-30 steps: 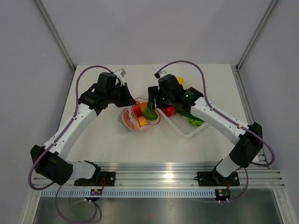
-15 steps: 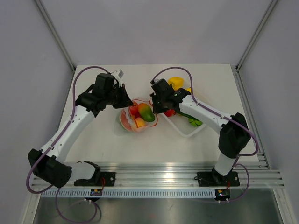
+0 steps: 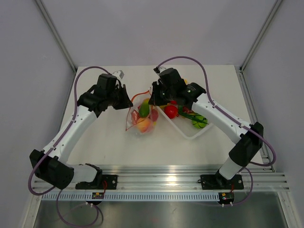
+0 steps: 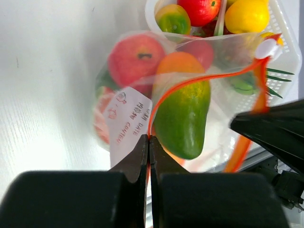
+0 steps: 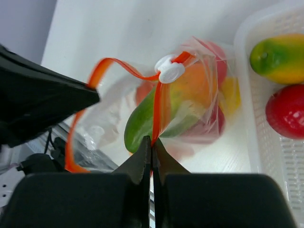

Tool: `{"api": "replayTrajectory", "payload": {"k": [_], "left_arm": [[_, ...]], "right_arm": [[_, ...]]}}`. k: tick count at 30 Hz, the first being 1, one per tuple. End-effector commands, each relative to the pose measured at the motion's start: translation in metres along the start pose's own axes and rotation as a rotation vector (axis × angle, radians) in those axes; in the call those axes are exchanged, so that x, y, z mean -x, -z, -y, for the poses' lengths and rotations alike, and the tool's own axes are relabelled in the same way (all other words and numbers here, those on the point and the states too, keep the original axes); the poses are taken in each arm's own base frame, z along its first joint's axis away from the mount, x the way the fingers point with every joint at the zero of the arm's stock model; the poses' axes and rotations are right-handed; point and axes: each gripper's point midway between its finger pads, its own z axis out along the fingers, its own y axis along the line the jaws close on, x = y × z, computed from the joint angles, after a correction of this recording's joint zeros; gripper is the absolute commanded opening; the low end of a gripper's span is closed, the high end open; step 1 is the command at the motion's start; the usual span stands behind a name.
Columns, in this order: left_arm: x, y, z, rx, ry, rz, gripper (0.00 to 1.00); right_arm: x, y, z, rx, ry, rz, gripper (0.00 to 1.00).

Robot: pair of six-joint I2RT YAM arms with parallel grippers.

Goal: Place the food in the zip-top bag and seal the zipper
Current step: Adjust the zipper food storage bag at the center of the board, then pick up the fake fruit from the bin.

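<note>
Tension is building along the zipper point(image 4: 199, 80): both arms are pinching it on opposite sides of the open mouth, so the zip-top bag point(image 3: 141, 118) is hanging stretched between them at the centre of the top view, mouth up. The left gripper point(image 4: 148, 141) is clamping its jaws on the orange-red strip at the lower centre of its own view. The right gripper point(image 5: 152, 142) is doing likewise, jaws together on the strip just below the white slider point(image 5: 171, 71). Holding both sides is keeping the mouth open. Some of the food point(image 3: 144, 124) is sitting inside the bag, a green-and-orange mango point(image 4: 183, 114) and a red apple point(image 4: 135, 59) among it, while more is waiting in the white tray point(image 3: 189, 134) to the right. Against half a second ago, the bag is looking narrower and pulled upright rather than slumping wide on the table point(image 3: 104, 137), and the right gripper is sitting higher in the frame.
</note>
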Motion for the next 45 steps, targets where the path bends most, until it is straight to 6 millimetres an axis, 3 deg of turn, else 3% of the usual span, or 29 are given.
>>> {"api": "replayTrajectory", "payload": {"k": [1, 2, 3, 4, 7, 9, 11, 13, 14, 17, 19, 20, 21, 22, 23, 24, 29, 32, 34, 36, 37, 40, 41, 45], "left_arm": [[0.02, -0.002, 0.008, -0.006, 0.002, 0.05, 0.0], [0.023, 0.001, 0.011, -0.011, 0.003, 0.059, 0.0], [0.025, 0.006, 0.014, -0.021, 0.002, 0.065, 0.0], [0.036, 0.014, 0.021, -0.036, 0.0, 0.091, 0.0], [0.047, 0.036, 0.031, -0.044, 0.006, 0.114, 0.0], [0.047, 0.04, 0.034, -0.062, 0.015, 0.122, 0.0], [0.043, 0.033, 0.032, -0.062, 0.018, 0.11, 0.0], [0.033, 0.016, 0.024, -0.037, 0.024, 0.068, 0.0], [0.023, 0.004, 0.016, -0.018, 0.033, 0.039, 0.0], [0.007, -0.013, 0.01, -0.012, 0.066, -0.026, 0.0], [0.009, -0.008, 0.014, -0.031, 0.069, -0.008, 0.0], [0.011, -0.006, 0.014, -0.031, 0.066, 0.005, 0.0], [0.016, -0.002, 0.016, -0.034, 0.059, 0.019, 0.0], [0.017, -0.001, 0.016, -0.028, 0.056, 0.021, 0.0], [0.017, 0.0, 0.016, -0.027, 0.054, 0.013, 0.0], [0.019, 0.0, 0.018, -0.034, 0.054, 0.017, 0.0], [0.021, -0.003, 0.027, -0.08, 0.069, 0.015, 0.0], [0.021, -0.005, 0.033, -0.112, 0.078, 0.011, 0.0], [0.022, -0.004, 0.035, -0.122, 0.082, 0.012, 0.0], [0.024, -0.003, 0.037, -0.127, 0.081, 0.018, 0.0], [0.024, -0.003, 0.036, -0.126, 0.081, 0.018, 0.0], [0.024, -0.002, 0.034, -0.108, 0.083, 0.022, 0.0], [0.024, -0.003, 0.032, -0.102, 0.084, 0.023, 0.0], [0.023, -0.003, 0.03, -0.095, 0.078, 0.025, 0.0]], "right_arm": [[0.037, 0.012, -0.031, 0.094, -0.018, 0.076, 0.0], [0.032, -0.003, -0.023, 0.06, -0.021, 0.045, 0.0], [0.039, -0.003, -0.026, 0.063, -0.025, 0.047, 0.0], [0.033, -0.004, -0.024, 0.05, -0.025, 0.011, 0.0], [0.041, 0.008, -0.043, 0.125, -0.018, 0.049, 0.0], [0.047, 0.024, -0.046, 0.134, -0.015, 0.097, 0.0], [0.042, 0.024, -0.038, 0.107, -0.011, 0.098, 0.0], [0.034, 0.009, -0.022, 0.058, 0.01, 0.087, 0.0], [0.017, -0.012, -0.005, -0.001, 0.008, 0.041, 0.0], [-0.013, -0.038, 0.019, -0.082, 0.004, -0.065, 0.0], [-0.009, -0.035, 0.011, -0.034, -0.006, -0.039, 0.02], [-0.004, -0.023, 0.006, -0.013, -0.004, -0.005, 0.31], [0.002, -0.016, 0.006, -0.02, 0.013, 0.017, 0.49], [0.007, -0.009, 0.008, -0.04, 0.022, 0.035, 0.57], [0.023, 0.004, 0.012, -0.082, 0.034, 0.093, 0.62], [0.025, 0.011, 0.017, -0.112, 0.061, 0.097, 0.69], [0.054, 0.057, 0.033, -0.179, 0.059, 0.217, 0.71], [0.064, 0.077, 0.058, -0.229, 0.023, 0.272, 0.71], [0.075, 0.085, 0.101, -0.298, -0.05, 0.294, 0.71], [0.071, 0.076, 0.134, -0.321, -0.114, 0.266, 0.72], [0.068, 0.067, 0.166, -0.373, -0.163, 0.238, 0.78], [0.06, 0.045, 0.211, -0.433, -0.244, 0.174, 0.86], [0.06, 0.04, 0.215, -0.429, -0.262, 0.165, 0.92], [0.058, 0.017, 0.241, -0.449, -0.301, 0.141, 0.96]]}}
